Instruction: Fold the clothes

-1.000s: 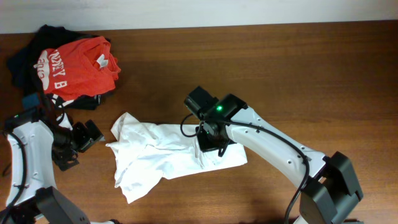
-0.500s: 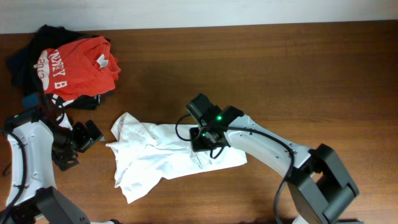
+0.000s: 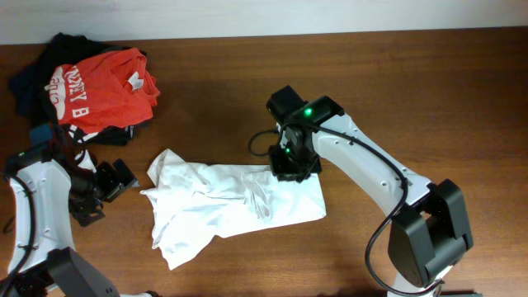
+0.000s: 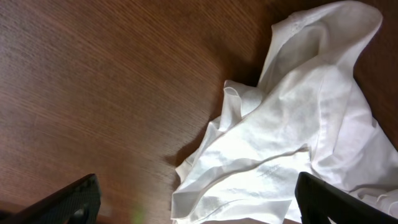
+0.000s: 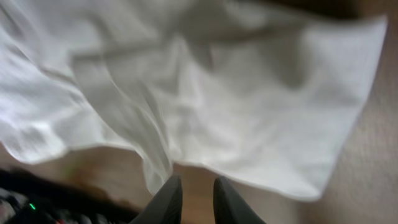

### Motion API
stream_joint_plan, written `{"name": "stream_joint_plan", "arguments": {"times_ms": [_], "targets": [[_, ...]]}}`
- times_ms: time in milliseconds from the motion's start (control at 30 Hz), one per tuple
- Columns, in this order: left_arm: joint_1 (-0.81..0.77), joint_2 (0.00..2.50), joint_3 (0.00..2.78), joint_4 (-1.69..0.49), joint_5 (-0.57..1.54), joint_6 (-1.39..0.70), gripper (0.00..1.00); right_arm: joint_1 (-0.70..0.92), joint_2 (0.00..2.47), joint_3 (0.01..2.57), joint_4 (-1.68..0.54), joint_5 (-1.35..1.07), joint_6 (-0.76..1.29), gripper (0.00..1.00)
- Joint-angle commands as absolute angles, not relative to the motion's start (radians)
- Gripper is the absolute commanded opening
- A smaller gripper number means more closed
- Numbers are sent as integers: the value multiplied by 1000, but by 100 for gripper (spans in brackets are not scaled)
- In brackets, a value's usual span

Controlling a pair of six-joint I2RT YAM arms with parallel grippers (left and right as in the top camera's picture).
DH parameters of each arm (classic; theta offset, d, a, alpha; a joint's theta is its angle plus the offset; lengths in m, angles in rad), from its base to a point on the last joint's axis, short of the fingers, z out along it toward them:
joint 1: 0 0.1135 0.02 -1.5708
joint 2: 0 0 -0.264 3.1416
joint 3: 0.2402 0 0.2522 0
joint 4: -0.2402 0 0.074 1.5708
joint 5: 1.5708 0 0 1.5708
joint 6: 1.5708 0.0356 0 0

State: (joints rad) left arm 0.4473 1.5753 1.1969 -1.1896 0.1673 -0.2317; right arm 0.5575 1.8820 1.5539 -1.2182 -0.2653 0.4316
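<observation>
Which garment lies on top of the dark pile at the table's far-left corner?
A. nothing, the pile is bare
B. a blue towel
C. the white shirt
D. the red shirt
D: the red shirt, with white lettering, lies on the dark pile, while the white shirt lies apart from it.
</observation>
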Motion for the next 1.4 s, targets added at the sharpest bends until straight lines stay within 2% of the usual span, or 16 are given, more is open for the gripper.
{"name": "stream_joint_plan", "arguments": {"times_ms": [0, 100, 167, 300, 433, 500, 600, 733, 767, 800, 867, 1000, 1200, 1367], "targets": [[445, 1565, 1211, -1191, 168, -229, 99, 585, 1875, 1493, -1220, -278, 374, 17], [445, 1565, 1211, -1191, 169, -229, 99, 623, 1875, 1379, -1102, -308, 383, 16], [445, 1565, 1211, -1191, 168, -229, 99, 665, 1875, 1265, -929, -400, 427, 12], [445, 1565, 1211, -1191, 169, -229, 99, 735, 1875, 1171, -728, -445, 520, 12], [445, 1565, 1211, -1191, 168, -229, 99, 780, 1875, 1166, -646, -406, 567, 16], [445, 1565, 1211, -1192, 168, -229, 99, 765, 1874, 1184, -654, -408, 567, 15], [445, 1565, 1211, -1191, 168, -229, 99, 719, 1868, 1266, -776, -407, 545, 4], [445, 1565, 1211, -1191, 168, -229, 99, 617, 1862, 1428, -957, -408, 427, 6], [445, 1565, 1211, -1191, 168, -229, 99, 598, 1862, 1444, -966, -408, 406, 12], [445, 1565, 1211, -1191, 168, -229, 99, 585, 1862, 1448, -964, -409, 387, 16], [445, 1565, 1211, -1190, 168, -229, 99, 567, 1871, 1443, -962, -408, 346, 16], [445, 1565, 1211, -1189, 169, -229, 99, 589, 1923, 1401, -912, -419, 357, 11], [445, 1565, 1211, -1190, 169, -230, 99, 664, 2070, 1392, -707, -422, 400, 11], [445, 1565, 1209, -1190, 169, -230, 99, 636, 2114, 1399, -641, -407, 398, 10]]}}
